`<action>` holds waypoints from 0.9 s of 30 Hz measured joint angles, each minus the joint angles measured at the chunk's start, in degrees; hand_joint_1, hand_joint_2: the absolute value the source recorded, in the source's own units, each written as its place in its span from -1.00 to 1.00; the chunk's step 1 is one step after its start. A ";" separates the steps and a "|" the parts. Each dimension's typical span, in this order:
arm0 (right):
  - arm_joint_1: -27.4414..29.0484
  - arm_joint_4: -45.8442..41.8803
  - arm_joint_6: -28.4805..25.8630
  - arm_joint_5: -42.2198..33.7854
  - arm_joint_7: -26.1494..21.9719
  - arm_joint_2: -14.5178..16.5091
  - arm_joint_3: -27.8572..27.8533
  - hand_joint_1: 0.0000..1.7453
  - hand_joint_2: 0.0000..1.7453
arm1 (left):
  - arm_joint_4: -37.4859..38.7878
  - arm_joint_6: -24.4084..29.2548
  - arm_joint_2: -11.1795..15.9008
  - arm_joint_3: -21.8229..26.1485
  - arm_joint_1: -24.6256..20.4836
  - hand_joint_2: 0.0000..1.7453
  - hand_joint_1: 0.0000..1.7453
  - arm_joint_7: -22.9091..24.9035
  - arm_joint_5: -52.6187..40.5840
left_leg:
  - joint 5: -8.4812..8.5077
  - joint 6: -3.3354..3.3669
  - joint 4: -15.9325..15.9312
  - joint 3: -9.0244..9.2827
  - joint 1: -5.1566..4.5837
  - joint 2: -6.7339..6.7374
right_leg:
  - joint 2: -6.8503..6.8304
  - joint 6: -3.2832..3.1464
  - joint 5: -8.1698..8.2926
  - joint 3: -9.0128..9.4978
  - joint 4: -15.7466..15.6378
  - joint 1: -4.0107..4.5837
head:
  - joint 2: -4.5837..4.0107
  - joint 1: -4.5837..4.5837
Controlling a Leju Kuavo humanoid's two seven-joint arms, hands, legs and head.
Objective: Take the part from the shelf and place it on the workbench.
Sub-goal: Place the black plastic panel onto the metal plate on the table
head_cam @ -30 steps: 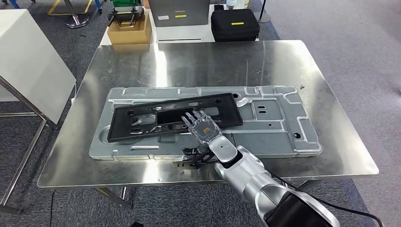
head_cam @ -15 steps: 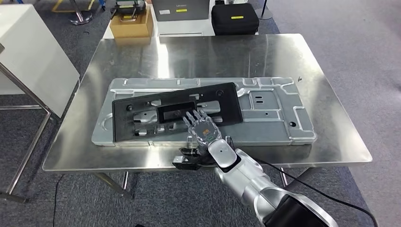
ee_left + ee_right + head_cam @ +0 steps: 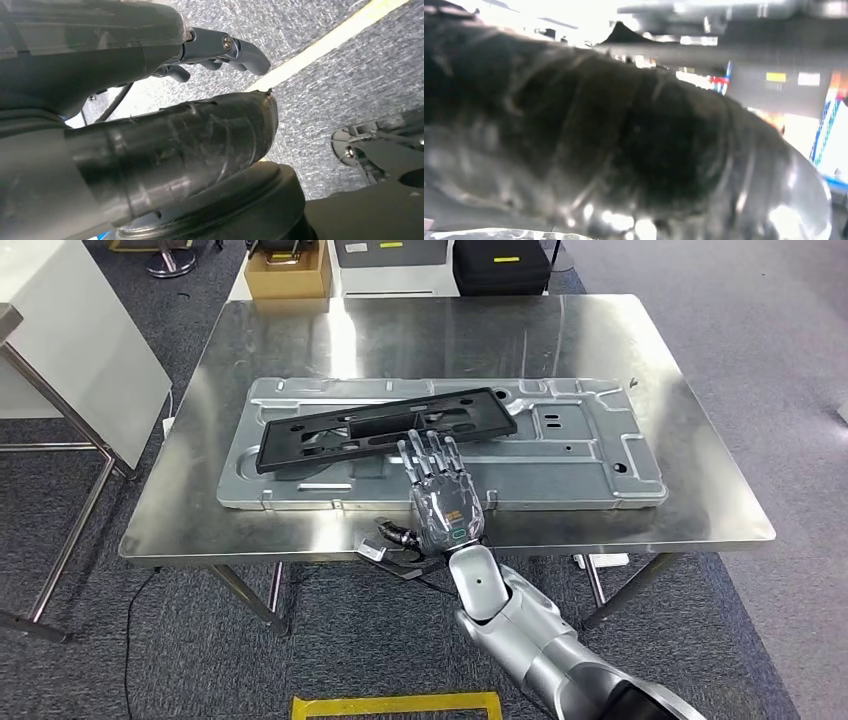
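1 flat black slotted part (image 3: 385, 425) lies on ribbed grey panel (image 3: 590, 455).

head view high, looking down on shiny steel workbench (image 3: 600, 350); left wrist view faces grey carpet floor (image 3: 350, 75); right wrist view blurred close-up

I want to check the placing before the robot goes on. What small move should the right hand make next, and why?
Probably draw the right hand back toward the robot, off the table. The black part already lies on the grey tray there, and the hand is open with its fingers spread near the part's edge, holding nothing. Whether the fingertips touch the part cannot be told.
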 joint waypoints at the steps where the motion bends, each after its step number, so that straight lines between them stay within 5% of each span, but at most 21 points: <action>1: 0.04 -0.59 -0.02 0.01 0.08 -0.14 0.15 -1.00 -1.00 | 0.00 -0.08 -0.09 0.01 0.00 -1.00 -1.00 0.00 -0.01 | 0.51 -0.37 -0.18 -0.11 0.05 0.02 | 0.00 -0.21 -0.15 0.43 -1.16 0.25 | 0.00 -0.01; 3: 0.25 -1.22 -0.03 0.01 0.16 -0.44 0.35 -1.00 -1.00 | 0.00 -0.23 -0.19 0.03 0.07 -1.00 -1.00 -0.01 -0.02 | 1.05 -1.07 -0.34 -0.32 0.21 -0.11 | -0.15 -0.87 0.98 -0.10 -1.84 0.22 | 0.00 0.05; 4: 0.36 -1.40 -0.03 0.01 0.17 -0.52 0.36 -1.00 -1.00 | 0.00 -0.30 -0.22 0.06 0.12 -1.00 -1.00 -0.02 -0.03 | 0.00 -1.31 0.33 -0.76 0.25 -0.21 | -0.28 -1.33 1.66 -0.54 -2.12 0.10 | 0.00 0.02; 7: 0.73 -1.79 -0.03 0.01 0.13 -0.65 0.36 -1.00 -1.00 | 0.00 -0.43 -0.24 0.21 0.27 -1.00 -1.00 -0.08 -0.03 | -8.20 -1.78 8.20 -2.98 0.43 -0.30 | -0.46 -2.24 3.88 -2.75 -2.46 -0.09 | 0.00 -0.09; 9: 1.31 -1.88 -0.03 0.01 -0.18 -0.85 0.36 -1.00 -1.00 | 0.00 -0.52 -0.24 0.37 0.36 -1.00 -1.00 -0.08 -0.03 | -10.85 -2.07 14.39 -3.57 0.48 -0.29 | -0.59 -2.18 5.30 -4.67 -2.34 -0.02 | 0.00 -0.09; 11: 2.05 -1.88 -0.03 -0.04 -1.15 -1.05 0.26 -1.00 -1.00 | 0.00 -0.56 -0.24 0.58 0.40 -1.00 -1.00 -0.09 -0.01 | -8.49 -2.22 14.76 -1.32 0.49 -0.27 | -0.74 -1.91 6.70 -6.73 -2.04 -0.06 | 0.00 -0.09; 13: 2.77 -1.92 -0.04 -0.25 -2.84 -1.14 -0.34 -1.00 -1.00 | 0.00 -0.55 -0.25 0.87 0.40 -1.00 -1.00 -0.10 0.07 | -6.78 -2.18 8.22 4.43 0.45 -0.27 | -0.76 -1.46 7.90 -8.64 -1.42 -0.09 | 0.00 -0.11; 15: 3.62 -1.98 -0.06 -1.52 -6.08 -1.14 -2.26 -1.00 -1.00 | 0.00 -0.43 -0.27 1.19 0.50 -1.00 -1.00 -0.27 0.31 | -8.16 -1.66 1.24 9.27 0.21 -0.41 | -0.79 -0.82 8.86 -9.59 -0.90 -0.02 | 0.00 -0.03; 16: 4.13 -1.93 -0.07 -3.21 -8.55 -1.03 -3.85 -1.00 -1.00 | 0.00 -0.33 -0.28 1.35 0.64 -1.00 -1.00 -0.39 0.47 | -8.89 -1.29 -0.45 10.18 0.02 -0.48 | -0.83 -0.49 9.37 -9.69 -0.91 -0.01 | 0.00 -0.01; 18: 5.03 -0.71 -0.03 -9.81 -14.94 -0.55 -8.22 -1.00 -1.00 | 0.00 -0.11 -0.31 1.90 1.09 -1.00 -1.00 -0.75 0.91 | -8.19 -0.32 -0.94 9.63 -0.02 -0.42 | -0.82 0.21 10.18 -9.70 -1.15 -0.10 | 0.00 0.04; 19: 5.27 0.58 0.30 -14.43 -18.55 -0.17 -10.77 -1.00 -1.00 | 0.00 -0.02 -0.32 2.23 1.24 -1.00 -1.00 -1.00 1.17 | -7.50 0.25 -0.96 9.14 0.02 -0.30 | -0.70 0.52 9.31 -10.04 -0.68 -0.20 | 0.00 0.06; 21: 5.39 3.98 2.21 -24.57 -25.62 0.52 -16.15 -1.00 -1.00 | 0.00 0.10 -0.36 2.93 1.50 -1.00 -1.00 -1.70 1.67 | -5.89 1.23 -1.12 7.77 0.13 -0.06 | -0.42 0.96 4.29 -11.46 3.26 -0.40 | 0.00 0.13; 23: 5.54 7.24 7.16 -35.44 -31.10 1.09 -21.60 -1.00 -1.00 | 0.00 0.32 -0.37 3.72 1.84 -1.00 -1.00 -2.42 2.04 | -4.33 1.61 -1.06 5.88 -0.02 -0.04 | -0.29 1.28 -1.33 -13.10 10.53 -0.48 | 0.00 0.15; 24: 5.69 8.72 11.47 -41.35 -32.57 1.28 -24.52 -1.00 -1.00 | 0.00 0.49 -0.37 4.15 2.10 -1.00 -1.00 -2.67 2.18 | -3.55 1.62 -1.00 4.84 -0.10 -0.04 | -0.27 1.39 -2.29 -13.36 13.66 -0.51 | 0.00 0.15; 25: 5.94 10.05 16.77 -47.56 -33.31 1.46 -27.62 -1.00 -1.00 | 0.00 0.70 -0.36 4.60 2.37 -1.00 -1.00 -2.86 2.31 | -2.78 1.58 -0.92 3.75 -0.19 -0.03 | -0.26 1.40 -1.87 -12.88 15.37 -0.54 | 0.00 0.15; 27: 6.71 12.35 28.45 -59.62 -33.34 1.57 -34.61 -1.00 -1.00 | 0.00 0.98 -0.35 5.38 2.82 -1.00 -1.00 -3.06 2.38 | -1.36 1.44 -0.74 1.71 -0.35 -0.05 | -0.23 1.03 0.86 -8.98 12.93 -0.50 | 0.00 0.15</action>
